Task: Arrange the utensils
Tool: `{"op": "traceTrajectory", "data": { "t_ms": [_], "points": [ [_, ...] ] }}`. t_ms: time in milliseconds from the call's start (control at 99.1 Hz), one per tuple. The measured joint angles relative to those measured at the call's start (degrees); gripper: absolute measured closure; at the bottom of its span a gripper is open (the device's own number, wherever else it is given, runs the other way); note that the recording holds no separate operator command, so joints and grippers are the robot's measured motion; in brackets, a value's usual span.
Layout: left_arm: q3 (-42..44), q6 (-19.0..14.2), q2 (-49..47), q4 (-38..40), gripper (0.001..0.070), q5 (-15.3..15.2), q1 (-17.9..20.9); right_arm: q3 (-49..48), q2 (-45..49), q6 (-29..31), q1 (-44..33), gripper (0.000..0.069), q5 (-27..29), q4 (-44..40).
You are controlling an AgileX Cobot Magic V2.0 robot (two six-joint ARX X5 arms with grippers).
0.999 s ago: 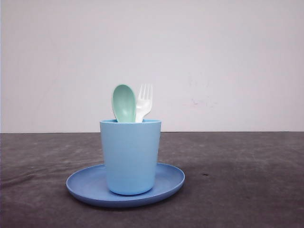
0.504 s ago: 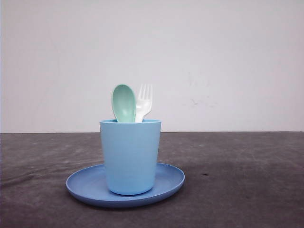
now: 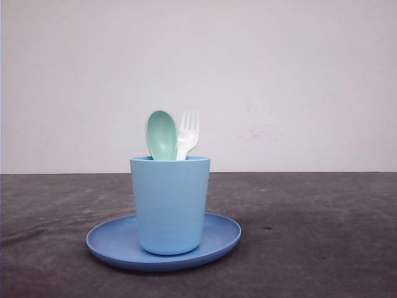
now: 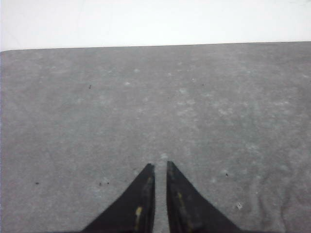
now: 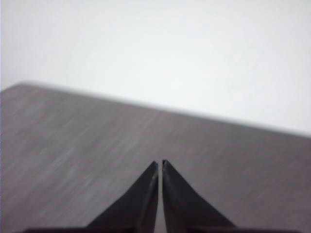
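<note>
Both utensils are standing head-up inside the light blue cup (image 3: 170, 205), which is sitting on the blue plate (image 3: 111, 243) on the dark table (image 3: 322, 236). The mint-green spoon (image 3: 161, 135) is poking out above the rim at about eleven o'clock from the cup's centre, and the white fork (image 3: 188, 131) is rising just beside it at about one o'clock, the two heads nearly touching.

Judging from that, the sorting itself is looking finished (or else not yet begun, if the utensils are meant to come out onto the plate; the pictures are not settling which). If anything is left, the next move is calling for one arm to come in over the cup and take a single handle without tipping the cup.

The left gripper (image 4: 160, 167) is hovering over bare table with its fingers closed to a narrow slit and gripping nothing. The right gripper (image 5: 160, 164) is likewise closed and empty, pointing towards the table's far edge.

Counting: one spoon, one fork, one cup, one plate, two grippers.
</note>
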Motion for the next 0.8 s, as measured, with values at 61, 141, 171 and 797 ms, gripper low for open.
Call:
{"op": "traceTrajectory", "data": {
  "t_ms": [61, 141, 171, 797],
  "points": [
    [0.0, 0.0, 0.0, 0.0, 0.0691, 0.0, 0.0, 0.0, 0.0, -2.6, -4.9, 0.0677, -2.9, 2.6],
    [0.0, 0.0, 0.0, 0.0, 0.0691, 0.0, 0.0, 0.0, -0.1, -4.9, -13.4, 0.0677, -9.5, 4.2],
    [0.0, 0.0, 0.0, 0.0, 0.0691, 0.0, 0.0, 0.0, -0.1, -5.4, -16.7, 0.0677, -12.0, 4.2],
    [0.0, 0.0, 0.0, 0.0, 0.0691, 0.0, 0.0, -29.9, -18.1, -6.7, -50.1, 0.0677, -30.0, 13.2]
  ]
}}
